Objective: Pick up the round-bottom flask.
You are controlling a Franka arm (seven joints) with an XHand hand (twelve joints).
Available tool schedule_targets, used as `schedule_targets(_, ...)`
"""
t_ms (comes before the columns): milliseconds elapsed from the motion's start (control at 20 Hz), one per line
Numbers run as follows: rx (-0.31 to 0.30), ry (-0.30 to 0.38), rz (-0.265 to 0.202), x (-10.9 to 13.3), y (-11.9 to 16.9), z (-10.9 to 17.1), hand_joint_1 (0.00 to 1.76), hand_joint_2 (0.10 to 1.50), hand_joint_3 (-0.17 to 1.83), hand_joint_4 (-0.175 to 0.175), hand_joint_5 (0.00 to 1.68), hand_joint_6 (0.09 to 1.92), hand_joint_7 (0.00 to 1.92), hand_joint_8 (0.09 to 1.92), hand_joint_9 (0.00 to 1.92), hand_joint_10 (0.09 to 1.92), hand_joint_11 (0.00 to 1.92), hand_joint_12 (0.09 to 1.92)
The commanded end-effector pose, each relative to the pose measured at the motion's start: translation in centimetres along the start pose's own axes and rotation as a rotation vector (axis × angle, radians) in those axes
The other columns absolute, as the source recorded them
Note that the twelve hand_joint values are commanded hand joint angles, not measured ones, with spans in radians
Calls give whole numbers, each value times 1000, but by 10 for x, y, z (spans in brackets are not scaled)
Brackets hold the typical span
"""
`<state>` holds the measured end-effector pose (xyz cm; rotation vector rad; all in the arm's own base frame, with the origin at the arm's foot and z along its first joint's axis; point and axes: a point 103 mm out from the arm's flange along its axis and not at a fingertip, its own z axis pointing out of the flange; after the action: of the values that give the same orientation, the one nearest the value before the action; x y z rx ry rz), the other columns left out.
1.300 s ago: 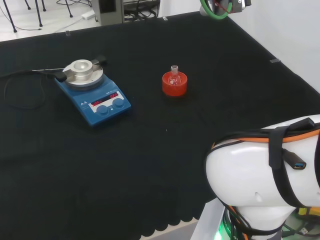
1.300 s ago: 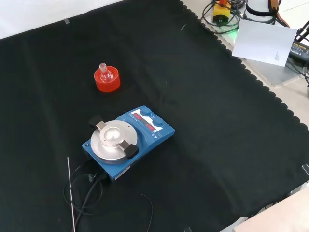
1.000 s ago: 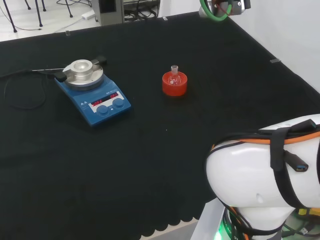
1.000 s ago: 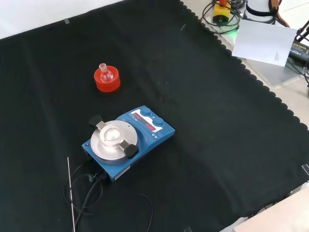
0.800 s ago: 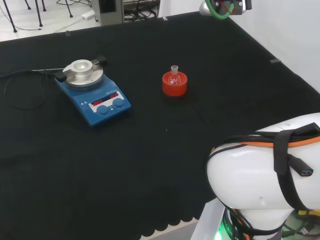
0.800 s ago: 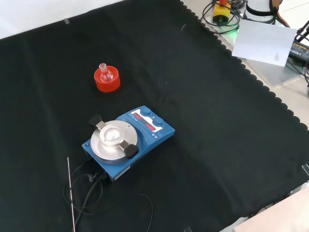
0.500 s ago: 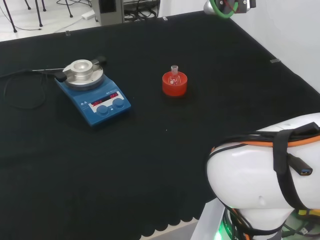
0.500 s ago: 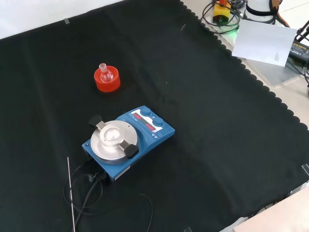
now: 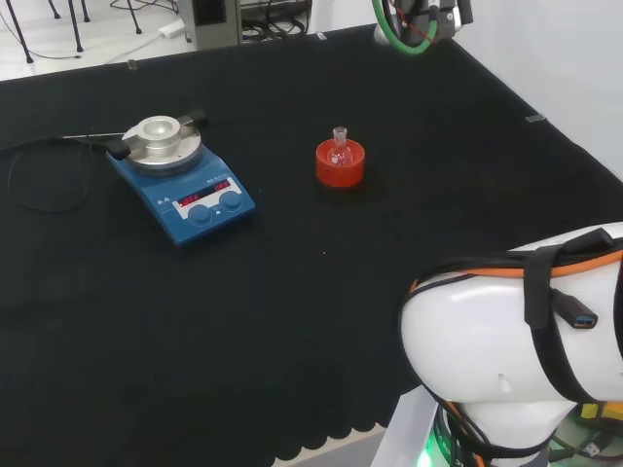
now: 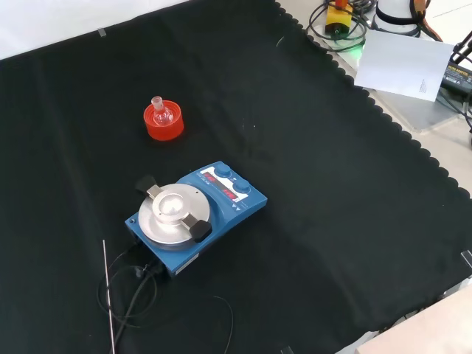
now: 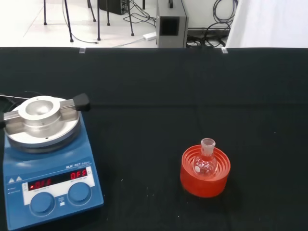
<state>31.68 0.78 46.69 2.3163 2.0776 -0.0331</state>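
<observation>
A small clear round-bottom flask (image 9: 339, 146) stands upright, neck up, in a red ribbed ring stand (image 9: 340, 168) near the middle of the black cloth in the head view. The front view has the flask (image 10: 159, 110) and its stand (image 10: 164, 127) at the upper left. Seen from the wrist, the flask (image 11: 205, 162) sits in the stand (image 11: 206, 179) some way off, with nothing touching it. At the top edge of the head view, the arm's end with a green cable loop (image 9: 417, 19) hangs high above the cloth, beyond and to the right of the flask.
A blue hotplate stirrer (image 9: 181, 180) with a silver block on top (image 10: 171, 210) stands left of the flask in the head view. Its black cable (image 10: 125, 291) and a thin rod (image 10: 107, 287) lie beside it. The arm's white link (image 9: 516, 341) is at the lower right.
The arm's end with the green cable loop has shifted a little to the left at the head view's top edge. Flask, stand and stirrer have not moved.
</observation>
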Motion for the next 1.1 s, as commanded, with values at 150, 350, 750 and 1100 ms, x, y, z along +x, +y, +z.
schedule_targets(150,-13,49,25,-22,78,49,395,1154,219,-30,330,87,229,555,297,655,0,1154)
schedule_targets(350,-4,82,14,-33,115,77,456,1129,229,-37,385,87,238,571,322,663,0,1195)
schedule_targets(750,43,162,29,-42,154,123,513,1085,289,-45,457,87,245,600,351,664,0,1224)
schedule_targets(1100,68,226,39,-53,180,166,560,1003,400,-46,483,87,242,611,355,665,0,1228)
